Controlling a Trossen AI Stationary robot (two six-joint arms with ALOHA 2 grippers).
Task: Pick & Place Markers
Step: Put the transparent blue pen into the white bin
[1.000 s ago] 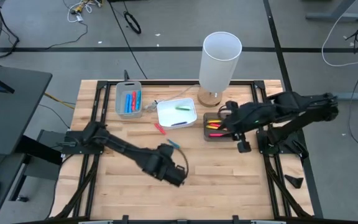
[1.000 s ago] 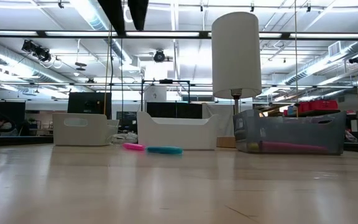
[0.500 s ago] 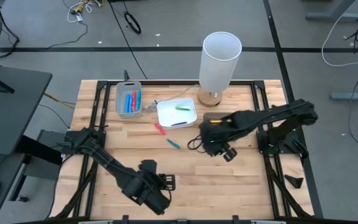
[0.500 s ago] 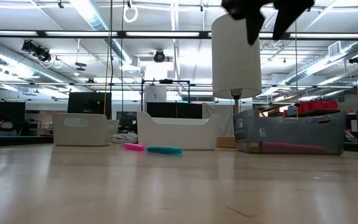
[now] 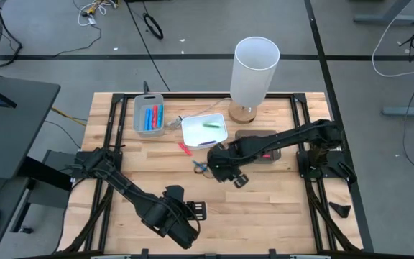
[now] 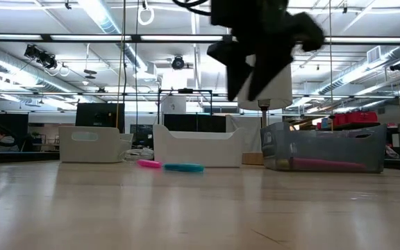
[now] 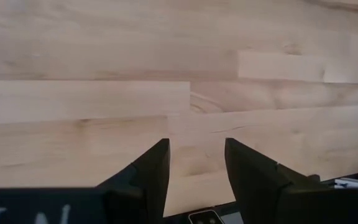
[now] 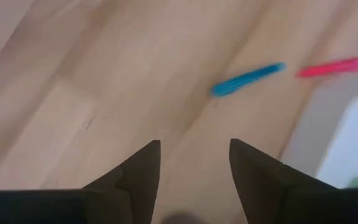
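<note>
A blue marker and a red-pink marker lie flat on the wooden table in front of the white tray. Both also show in the right wrist view, the blue marker and the pink one. My right gripper hangs open above the table just right of the blue marker, fingers pointing down, nothing between them. It shows high in the low view. My left gripper stands open over bare wood near the front edge. More markers lie in the grey tray and the white tray.
A white-shaded lamp stands at the back, behind the trays. A dark tray sits right of the white one, largely under my right arm. Bare wood stretches between the two grippers and along the table's front.
My right gripper has left the dark tray, swinging toward the table's left and near side and sinking, until it hangs by the blue marker. My left gripper has drawn back toward the near edge, then held still. The markers have not moved.
</note>
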